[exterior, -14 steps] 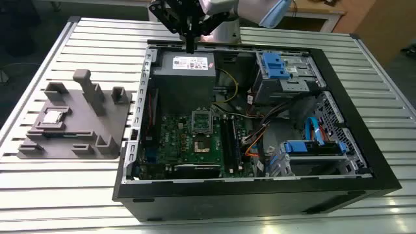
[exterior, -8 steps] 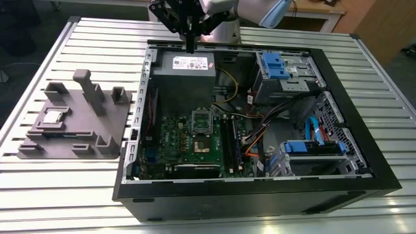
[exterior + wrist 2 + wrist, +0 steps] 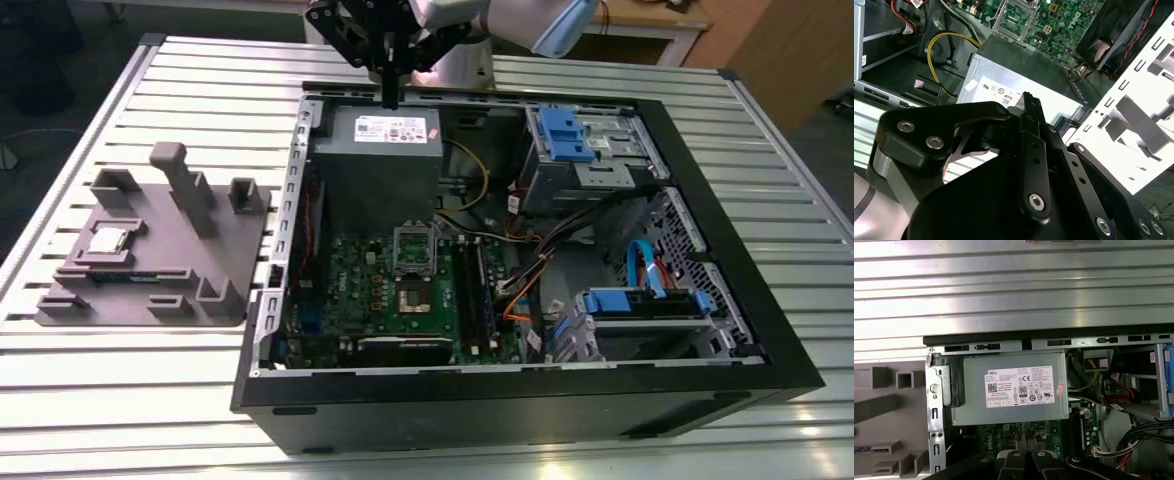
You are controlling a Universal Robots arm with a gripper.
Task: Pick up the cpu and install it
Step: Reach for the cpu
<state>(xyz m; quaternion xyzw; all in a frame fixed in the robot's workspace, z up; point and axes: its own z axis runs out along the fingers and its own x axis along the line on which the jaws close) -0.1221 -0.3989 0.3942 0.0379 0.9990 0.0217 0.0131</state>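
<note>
The cpu point(image 3: 107, 241), a small square chip with a shiny metal top, lies in a recess of the grey fixture plate point(image 3: 200, 290) on the exterior view's left, outside the computer case. My gripper point(image 3: 390, 98) hangs over the far edge of the open case, above the grey power supply box point(image 3: 380, 140), well away from the cpu. Its fingers point(image 3: 1030, 107) are pressed together with nothing between them, as both wrist views show. The motherboard's socket point(image 3: 411, 293) sits mid-case with its silver-framed bracket point(image 3: 414, 245) beside it.
The black case point(image 3: 747, 300) lies open on a slatted metal table point(image 3: 134, 400). Inside are cables, blue drive cages point(image 3: 574, 135) and a fan point(image 3: 1119, 30). Upright posts point(image 3: 180, 185) rise from the fixture plate.
</note>
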